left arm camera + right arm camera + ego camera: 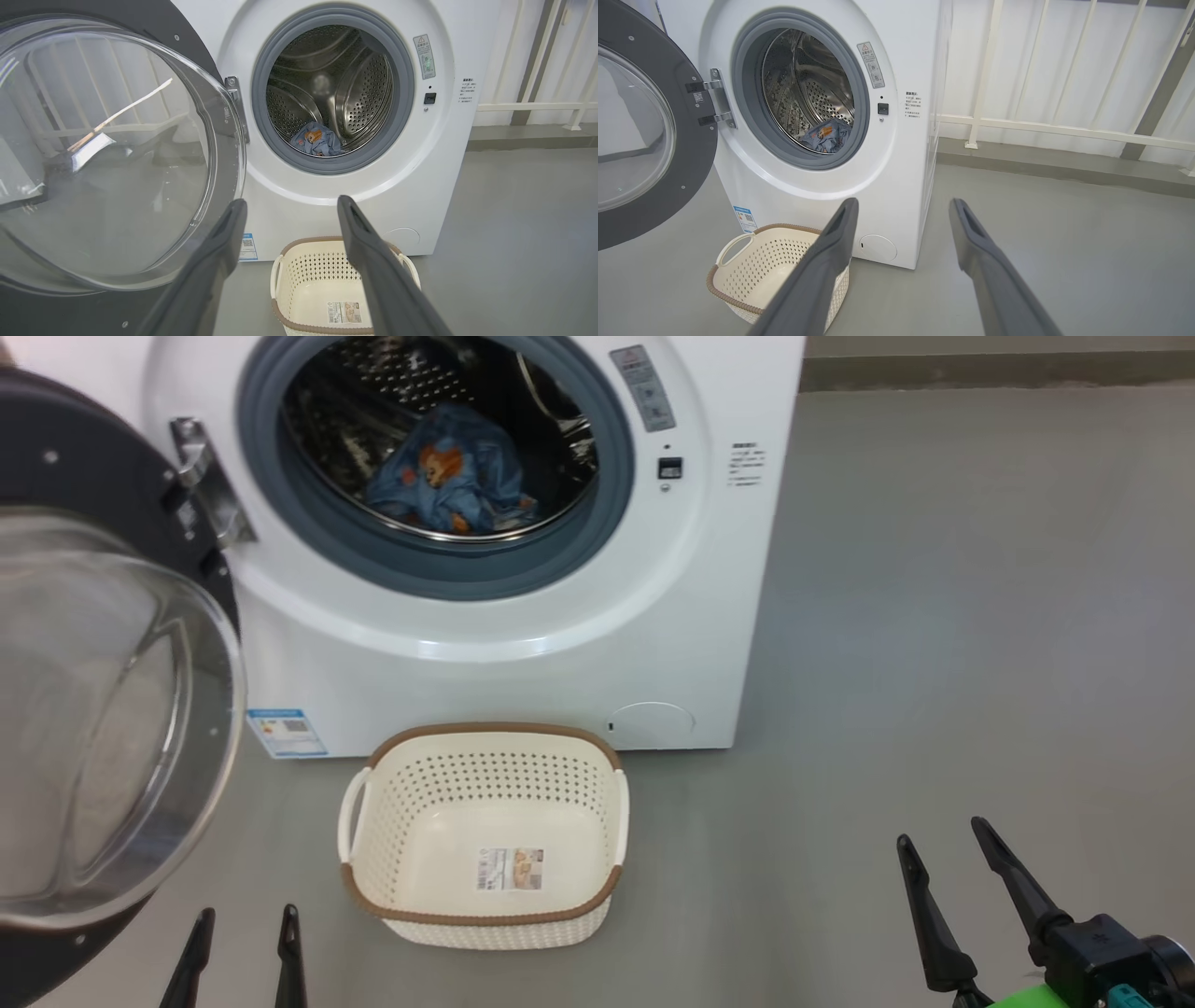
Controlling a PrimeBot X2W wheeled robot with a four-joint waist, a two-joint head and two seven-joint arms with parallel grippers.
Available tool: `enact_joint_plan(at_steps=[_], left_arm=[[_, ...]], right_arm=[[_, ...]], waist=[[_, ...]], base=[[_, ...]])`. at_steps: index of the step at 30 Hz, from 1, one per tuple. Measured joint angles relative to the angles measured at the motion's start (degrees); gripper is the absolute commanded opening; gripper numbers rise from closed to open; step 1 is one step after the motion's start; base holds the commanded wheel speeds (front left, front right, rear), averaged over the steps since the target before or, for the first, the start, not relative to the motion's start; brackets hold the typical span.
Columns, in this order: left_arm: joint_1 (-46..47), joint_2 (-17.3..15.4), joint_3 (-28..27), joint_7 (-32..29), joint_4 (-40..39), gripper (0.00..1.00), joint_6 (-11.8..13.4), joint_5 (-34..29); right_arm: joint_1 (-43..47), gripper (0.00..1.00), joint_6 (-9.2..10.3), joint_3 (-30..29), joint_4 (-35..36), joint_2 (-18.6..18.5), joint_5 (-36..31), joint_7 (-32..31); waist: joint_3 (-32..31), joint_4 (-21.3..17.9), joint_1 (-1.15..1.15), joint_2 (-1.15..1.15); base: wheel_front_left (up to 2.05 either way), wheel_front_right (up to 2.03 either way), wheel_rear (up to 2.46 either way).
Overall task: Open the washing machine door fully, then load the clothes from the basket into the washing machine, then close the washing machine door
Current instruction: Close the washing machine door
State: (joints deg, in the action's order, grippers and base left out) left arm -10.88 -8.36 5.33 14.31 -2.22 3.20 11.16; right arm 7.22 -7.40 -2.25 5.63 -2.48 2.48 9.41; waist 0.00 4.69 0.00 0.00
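**A:** How far along is the load?

**B:** The opening is done; the washing machine door [103,709] hangs swung wide on its hinge, left of the washing machine [523,681]; the basket [485,730] sits on the floor [934,616] just in front of the machine, with only its label sticker inside; the clothes [457,476] lie in a blue heap at the bottom of the drum [327,84]. I judge the loading finished and only the closing left.

**A:** And the hands?

**B:** The left hand [248,911] is low, just beside the door, its fingers spread wide and holding nothing; the right hand [941,831] is well off to the right over bare floor, equally wide and empty; neither touches the door.

**A:** Anything you can't vouch for?

**B:** Whether that heap is one bundle or two; the folds run together, and the gasket [439,569] hides its front edge in the wrist views; the door's left and bottom are cut off in the head view; reflections on its glass muddy what lies behind; the sticker's print is too small to read.
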Motion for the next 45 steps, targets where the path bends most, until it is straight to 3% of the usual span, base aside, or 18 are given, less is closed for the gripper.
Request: enact_joint_plan(at_steps=[28,35,45], left_arm=[[1.8,1.8,-0.3,0.0,0.2,1.0,-1.5,-1.0],[1.8,1.9,-0.6,0.0,0.4,1.0,-2.0,-1.0],[1.8,2.4,-0.9,0.0,0.4,1.0,-2.5,-1.3]], right_arm=[[-1.7,1.0,0.0,1.4,-0.9,-0.3,-0.6,-0.2],[-1.7,1.0,0.0,1.8,-1.2,-0.3,-0.6,-0.2],[-1.7,1.0,0.0,2.3,-1.5,-0.2,-0.6,-0.2]], waist=[[1.4,21.5,0.0,0.0],[1.4,23.8,0.0,0.0],[1.2,23.9,0.0,0.0]], base=[[0.0,0.0,0.0],[0.0,0.0,0.0],[0.0,0.0,0.0]])
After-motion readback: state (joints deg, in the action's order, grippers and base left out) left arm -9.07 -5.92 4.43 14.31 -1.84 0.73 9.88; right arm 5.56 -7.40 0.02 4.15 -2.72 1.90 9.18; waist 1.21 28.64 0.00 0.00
